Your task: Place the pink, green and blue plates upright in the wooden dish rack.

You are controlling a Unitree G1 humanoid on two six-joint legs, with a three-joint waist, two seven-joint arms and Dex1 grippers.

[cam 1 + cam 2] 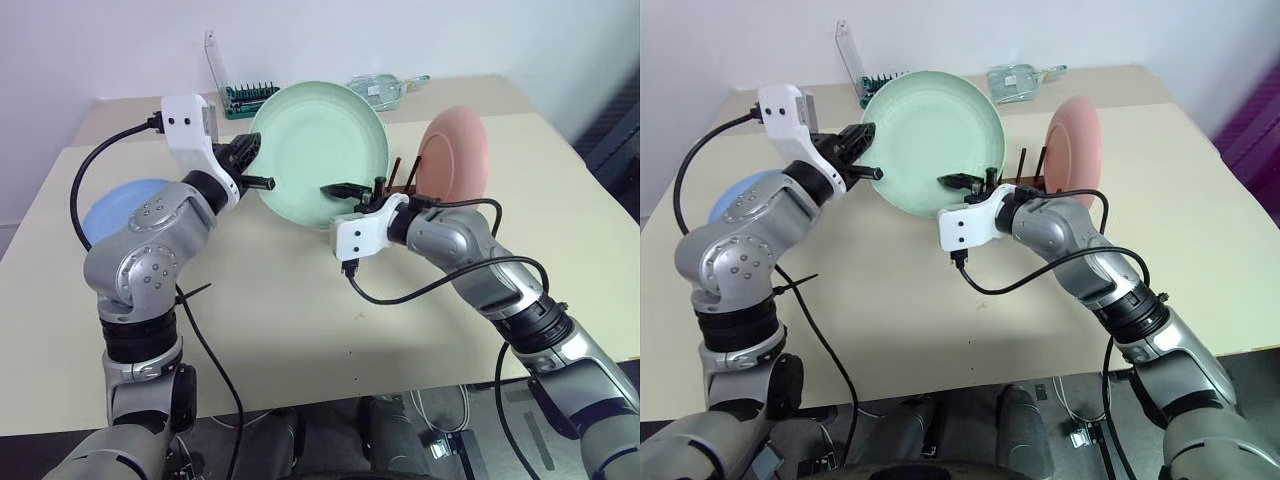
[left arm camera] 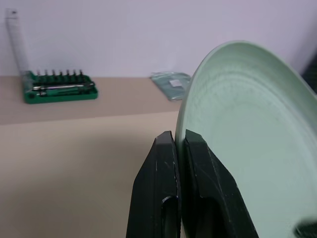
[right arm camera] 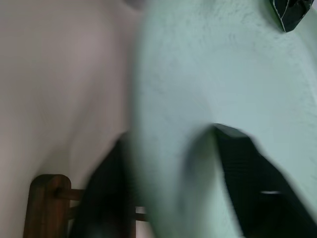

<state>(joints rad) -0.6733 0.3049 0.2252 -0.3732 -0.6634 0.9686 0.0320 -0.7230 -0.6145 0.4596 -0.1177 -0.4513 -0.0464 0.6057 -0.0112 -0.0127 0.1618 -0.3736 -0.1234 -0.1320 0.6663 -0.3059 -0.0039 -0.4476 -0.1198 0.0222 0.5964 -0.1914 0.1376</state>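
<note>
The green plate (image 1: 318, 150) is held upright above the table, just beside the wooden dish rack (image 1: 400, 183) where the pink plate (image 1: 455, 153) already stands. Its rim is clamped by the left gripper (image 1: 262, 172); the right gripper (image 1: 352, 190) straddles the opposite rim, its grip unclear. The plate is judged stiff, light and slippery, best taken at the rim.

A pale beige desk (image 1: 300, 330) with a smooth matte top stands against a plain white wall (image 1: 400, 40), and a second surface of a darker tan colour adjoins its far edge. Soft, even light falls across it, leaving only faint shadows. Past the near edge lies a grey floor (image 1: 470, 420), and something dark stands at the far right by the wall.
</note>
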